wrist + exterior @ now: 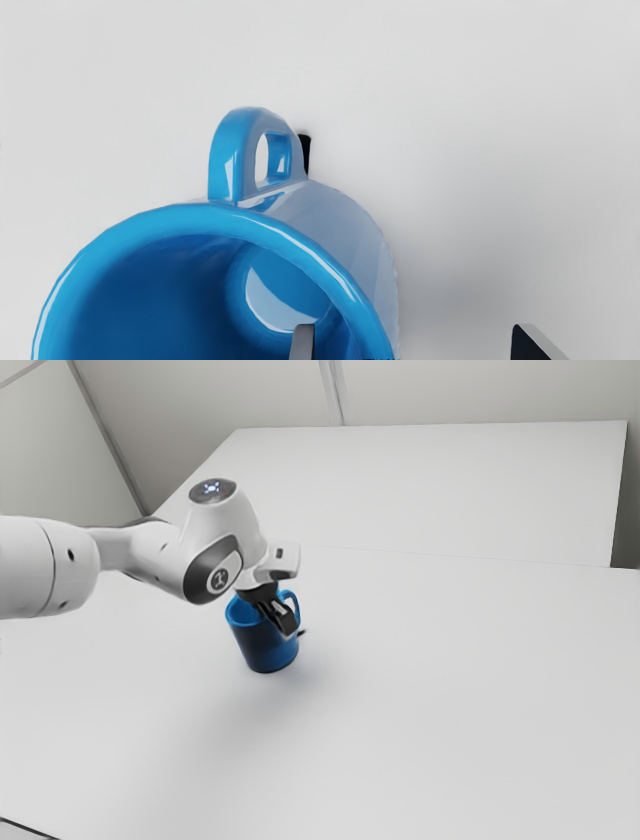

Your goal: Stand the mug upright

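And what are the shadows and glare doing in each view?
Exterior view: a soft-edged shadow on the table around the mug's base, its near side dark; wrist view: white glare streaks along the rim, a pale crescent reflection inside at the bottom, faint grey shading on the table beside it.

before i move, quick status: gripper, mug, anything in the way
Gripper open, one finger over the mouth of the mug, other outside. Mug mouth up, slight lean not ruled out. Small dark object by the handle, possible snag.

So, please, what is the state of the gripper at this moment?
Gripper: open, holding nothing; one finger is at the mug's mouth, the other outside, apart from it.
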Robot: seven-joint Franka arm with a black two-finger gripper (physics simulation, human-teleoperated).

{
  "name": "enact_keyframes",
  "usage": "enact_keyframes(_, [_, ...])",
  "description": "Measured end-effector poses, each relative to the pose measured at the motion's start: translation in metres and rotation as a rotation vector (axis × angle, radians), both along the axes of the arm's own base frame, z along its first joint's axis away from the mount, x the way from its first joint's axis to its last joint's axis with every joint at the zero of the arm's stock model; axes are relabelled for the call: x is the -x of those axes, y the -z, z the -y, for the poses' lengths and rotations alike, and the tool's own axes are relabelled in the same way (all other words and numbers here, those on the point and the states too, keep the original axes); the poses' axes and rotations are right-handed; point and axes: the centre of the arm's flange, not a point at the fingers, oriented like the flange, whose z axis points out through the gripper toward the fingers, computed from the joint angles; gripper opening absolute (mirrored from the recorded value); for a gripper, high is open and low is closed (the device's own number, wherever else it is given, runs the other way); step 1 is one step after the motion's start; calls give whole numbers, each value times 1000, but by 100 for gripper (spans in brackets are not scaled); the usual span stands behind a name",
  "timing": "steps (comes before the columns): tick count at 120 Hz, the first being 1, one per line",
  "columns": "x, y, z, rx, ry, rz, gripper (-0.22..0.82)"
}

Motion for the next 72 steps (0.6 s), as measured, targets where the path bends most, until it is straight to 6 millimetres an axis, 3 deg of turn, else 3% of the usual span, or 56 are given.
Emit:
enact_keyframes(17, [3,-44,13,31,1,63,51])
enact_keyframes(41, [-42,-181,29,120,-72,84,57])
enact_keyframes(46, [-52,-192,7,118,-126,42,57])
enact_keyframes(54, [-59,-193,-64,114,-264,-34,58])
enact_keyframes(58, [-57,-192,-88,114,-313,-70,59])
enact_keyframes(63, [-54,-189,-102,115,-346,-111,59])
enact_keyframes(72, [-49,-185,-102,113,-362,-168,59])
